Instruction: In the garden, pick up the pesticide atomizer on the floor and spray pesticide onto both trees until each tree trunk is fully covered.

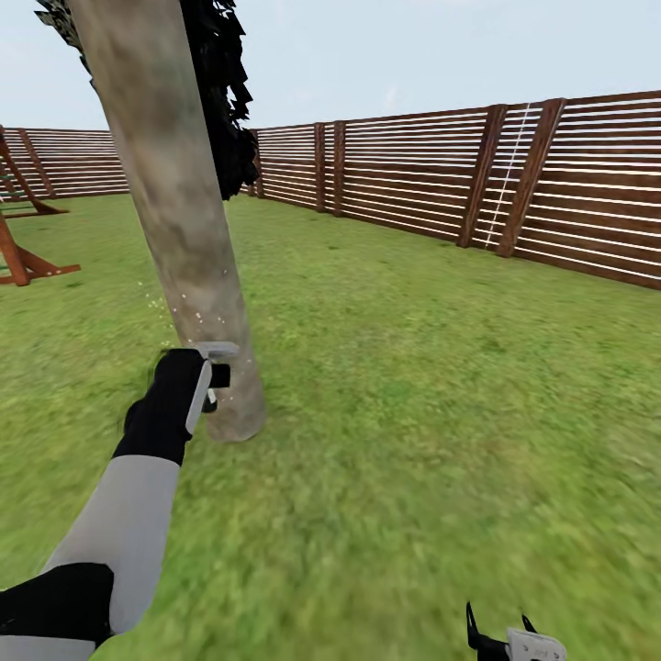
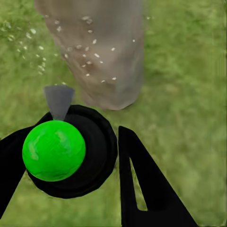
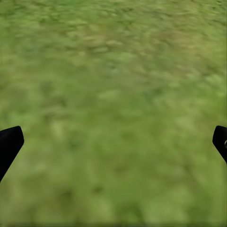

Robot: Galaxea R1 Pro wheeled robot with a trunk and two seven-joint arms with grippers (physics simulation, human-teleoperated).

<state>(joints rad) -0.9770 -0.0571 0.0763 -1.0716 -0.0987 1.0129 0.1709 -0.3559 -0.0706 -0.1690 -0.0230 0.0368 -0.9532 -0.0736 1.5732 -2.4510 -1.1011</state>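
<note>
My left claw [image 2: 87, 163] grips the green-balled black atomizer [image 2: 61, 151]; whitish specks [image 2: 85, 52] dot the grey-beige trunk [image 1: 179, 229] at frame left. My right claw [image 3: 113, 142] gapes empty over grass [image 3: 113, 85].

Black atomizer with bright green ball [image 2: 53, 150], grey-beige brown-mottled trunk [image 1: 174, 193], whitish specks [image 2: 90, 45], green grass [image 1: 413, 413], brown slatted fence [image 1: 441, 174].

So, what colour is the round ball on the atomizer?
Bright green ball in a black body, seen best in the left wrist view.
</note>
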